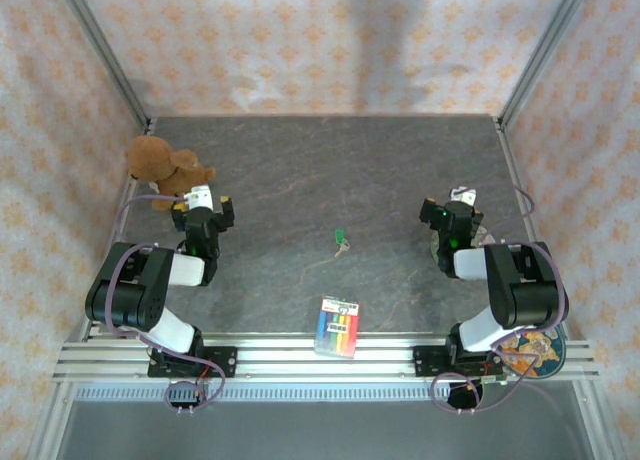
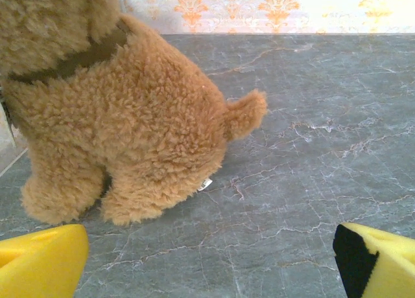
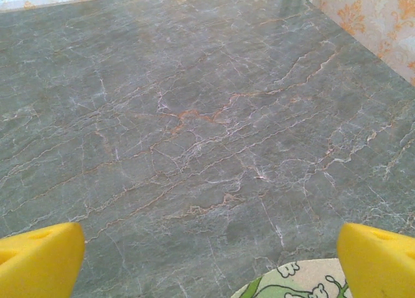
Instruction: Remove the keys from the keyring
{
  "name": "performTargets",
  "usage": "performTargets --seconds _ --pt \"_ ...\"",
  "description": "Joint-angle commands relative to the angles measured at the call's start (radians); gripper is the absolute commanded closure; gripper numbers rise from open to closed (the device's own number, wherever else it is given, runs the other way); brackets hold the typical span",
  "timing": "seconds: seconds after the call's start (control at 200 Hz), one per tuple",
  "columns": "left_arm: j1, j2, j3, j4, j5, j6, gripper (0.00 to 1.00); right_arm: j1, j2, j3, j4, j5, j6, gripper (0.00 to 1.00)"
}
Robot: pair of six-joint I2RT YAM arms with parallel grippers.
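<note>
The keys (image 1: 341, 241), a small green-headed one with a pale metal piece beside it, lie on the grey table's middle in the top view. The keyring itself is too small to make out. My left gripper (image 1: 203, 197) hovers at the far left, well away from the keys, open, with its yellow fingertips (image 2: 40, 259) wide apart over bare table. On the right my right gripper (image 1: 455, 202) is also open, its yellow fingertips (image 3: 378, 259) spread with nothing between them.
A brown teddy bear (image 2: 123, 116) sits right in front of the left gripper. A rainbow-striped pack (image 1: 337, 326) lies near the front edge. A patterned round plate (image 3: 295, 282) lies under the right gripper, another (image 1: 535, 350) by the right base. Patterned walls enclose the table.
</note>
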Motion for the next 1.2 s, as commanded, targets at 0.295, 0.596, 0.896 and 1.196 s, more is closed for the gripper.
performTargets --seconds 0.295,0.596,0.896,1.196 --pt "-0.005 -0.174 0.111 -0.309 -0.066 -0.013 0.0 -0.007 -0.188 0.237 -0.484 0.063 0.083 0.01" --pt "0.048 -0.404 0.288 -0.669 0.174 -0.491 0.0 -0.034 -0.388 0.388 -0.843 -0.121 0.499 0.01" --pt "-0.035 -0.464 0.358 -0.894 0.572 -0.639 0.1 0.029 -0.302 0.543 -1.13 -0.528 0.474 0.31" --pt "-0.239 -0.483 0.262 -1.018 0.62 -0.651 0.28 0.219 -0.245 0.51 -1.257 -0.544 0.36 0.46"
